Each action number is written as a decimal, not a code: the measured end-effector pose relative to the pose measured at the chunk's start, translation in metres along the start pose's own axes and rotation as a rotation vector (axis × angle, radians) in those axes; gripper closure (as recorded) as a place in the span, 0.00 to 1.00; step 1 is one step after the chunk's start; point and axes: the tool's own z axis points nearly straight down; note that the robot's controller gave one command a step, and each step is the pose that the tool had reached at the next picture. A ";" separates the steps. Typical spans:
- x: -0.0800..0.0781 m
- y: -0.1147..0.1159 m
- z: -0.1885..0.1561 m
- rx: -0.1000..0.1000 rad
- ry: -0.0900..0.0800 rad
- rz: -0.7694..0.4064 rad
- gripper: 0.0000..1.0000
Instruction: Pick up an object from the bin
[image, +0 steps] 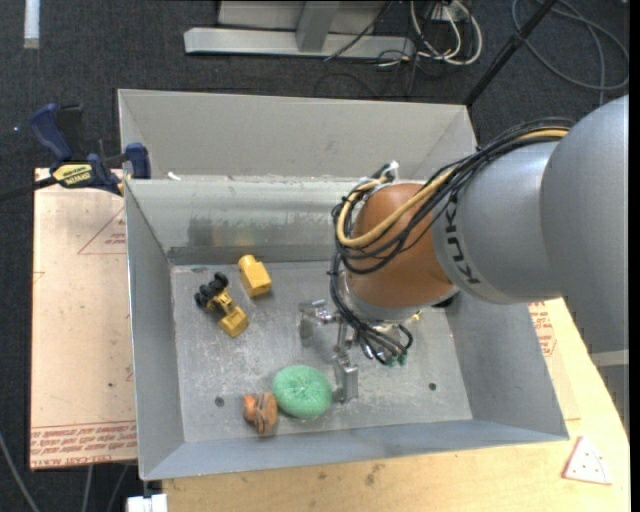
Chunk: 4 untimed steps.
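My gripper (331, 354) hangs low over the middle of the bin floor, open, with nothing between its fingers. One metal fingertip (347, 384) stands right beside the right edge of a green round ball-like thing (300, 391) near the front wall; whether they touch I cannot tell. The other fingertip (314, 321) is farther back, over bare floor. A small brown and orange lump (262, 412) lies just left of the green thing, close against it.
A yellow block (254, 275) lies at the back left of the floor. A yellow and black toy vehicle (223, 306) sits just in front of it to the left. The arm with its orange cover and cables overhangs the right half of the bin.
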 end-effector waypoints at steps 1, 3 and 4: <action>0.010 0.019 0.009 -0.004 0.009 -0.131 0.00; 0.017 0.055 0.020 -0.002 0.001 -0.385 1.00; 0.017 0.055 0.020 -0.002 0.001 -0.385 1.00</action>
